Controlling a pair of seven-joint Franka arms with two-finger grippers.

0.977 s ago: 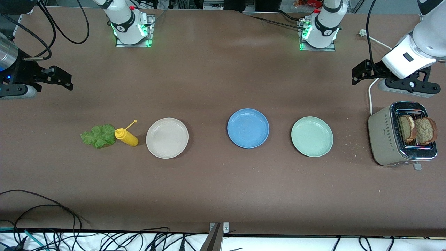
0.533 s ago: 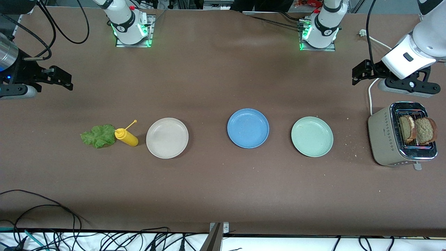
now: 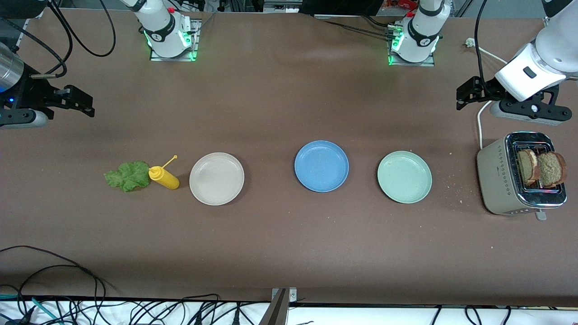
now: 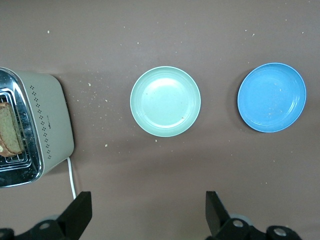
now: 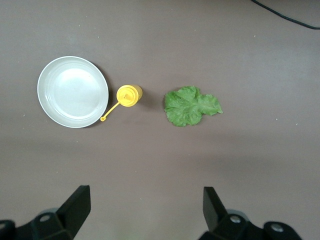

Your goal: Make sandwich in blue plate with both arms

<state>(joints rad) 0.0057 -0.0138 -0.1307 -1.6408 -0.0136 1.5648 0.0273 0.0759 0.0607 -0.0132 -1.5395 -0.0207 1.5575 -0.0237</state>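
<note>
Blue plate [image 3: 321,166] round, matte, bare; left fingers [image 4: 216,212] and right fingers [image 5: 214,204] spread, empty.

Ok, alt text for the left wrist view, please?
Seen from above the brown table, the blue plate lies empty beside an empty pale green plate, with a toaster holding bread at the edge. The left tool hangs open over bare table.

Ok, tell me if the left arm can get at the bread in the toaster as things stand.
Probably yes. The left gripper hangs open near the toaster, and both bread slices stand up out of the slots with nothing over them.
</note>
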